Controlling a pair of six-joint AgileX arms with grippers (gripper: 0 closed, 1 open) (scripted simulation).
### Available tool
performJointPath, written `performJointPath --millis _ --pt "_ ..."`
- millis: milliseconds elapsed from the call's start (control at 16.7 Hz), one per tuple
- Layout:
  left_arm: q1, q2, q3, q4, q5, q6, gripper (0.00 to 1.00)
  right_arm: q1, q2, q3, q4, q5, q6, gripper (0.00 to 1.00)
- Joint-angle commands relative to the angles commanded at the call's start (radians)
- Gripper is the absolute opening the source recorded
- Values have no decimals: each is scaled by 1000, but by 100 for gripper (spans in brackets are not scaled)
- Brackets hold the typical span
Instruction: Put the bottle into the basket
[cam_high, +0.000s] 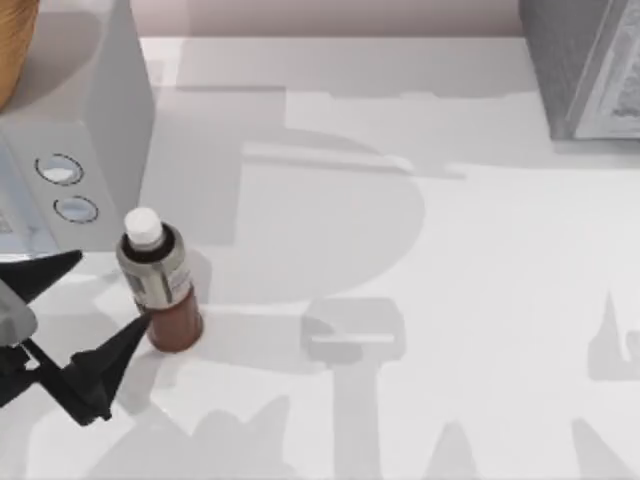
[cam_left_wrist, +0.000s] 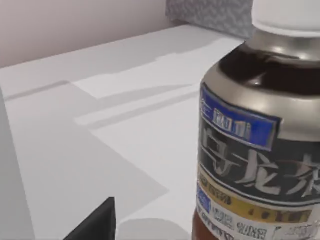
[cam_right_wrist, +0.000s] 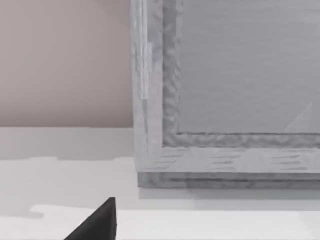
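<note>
Reaching for the bottle (cam_high: 160, 280), my left gripper (cam_high: 95, 305) gapes wide, holding nothing; next, close in, then squeeze.

Bright even light; soft grey arm shadows across table (cam_high: 480, 300); no glare

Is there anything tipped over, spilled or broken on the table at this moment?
Nothing stands out. The bottle stands upright with its white cap on, beside the grey box. The open left gripper is next to it. No spill shows on the table.
</note>
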Motion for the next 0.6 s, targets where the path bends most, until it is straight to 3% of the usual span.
performJointPath --millis 240,600 --pt "4 102 3 94 65 14 100 0 0 0 0 0 0 100" --pt "-2 102 3 93 60 12 100 0 0 0 0 0 0 100"
